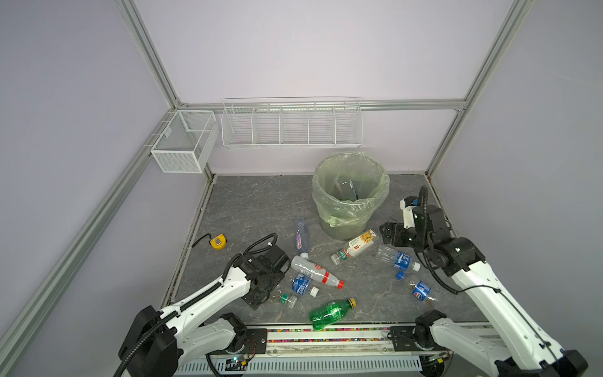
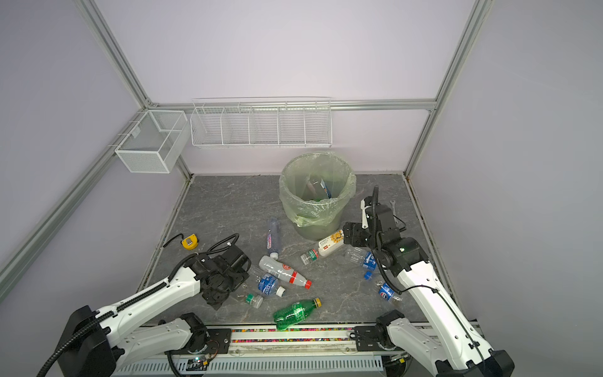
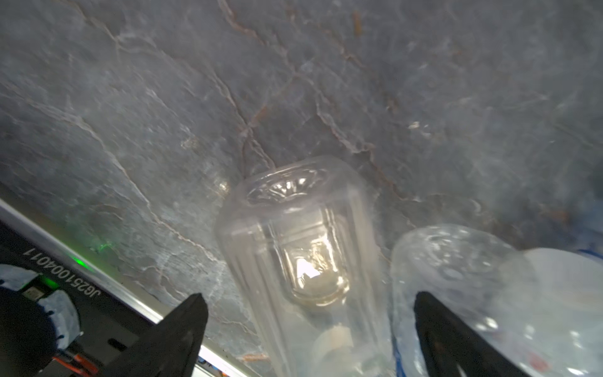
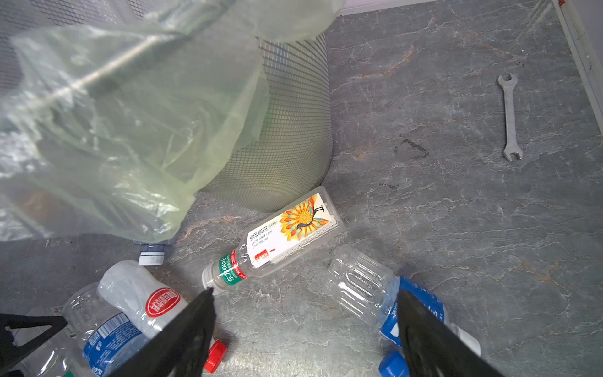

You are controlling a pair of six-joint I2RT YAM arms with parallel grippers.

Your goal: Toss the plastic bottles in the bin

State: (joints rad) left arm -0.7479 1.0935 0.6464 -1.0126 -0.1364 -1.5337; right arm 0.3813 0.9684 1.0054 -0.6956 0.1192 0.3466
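Left gripper (image 3: 308, 295) spread wide, nothing gripped. It straddles a clear bottle (image 3: 293, 248) lying on the table (image 3: 130, 98), long axis running straight out between the jaws, base outward. Bin (image 1: 346, 228) well to the right. Right gripper (image 4: 305, 293) released, empty, just beside the bin.

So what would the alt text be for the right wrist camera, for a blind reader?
The open right end effector hangs over scattered plastic bottles on a grey marbled tabletop, beside the green-bagged bin. A peacock-label bottle lies by its base; a wrench lies apart.

Glossy clear plastic bottles (image 4: 287, 235), crinkled filmy bag (image 4: 114, 130), bare metal wrench (image 4: 509, 117), matt stone-look tabletop (image 4: 440, 228)
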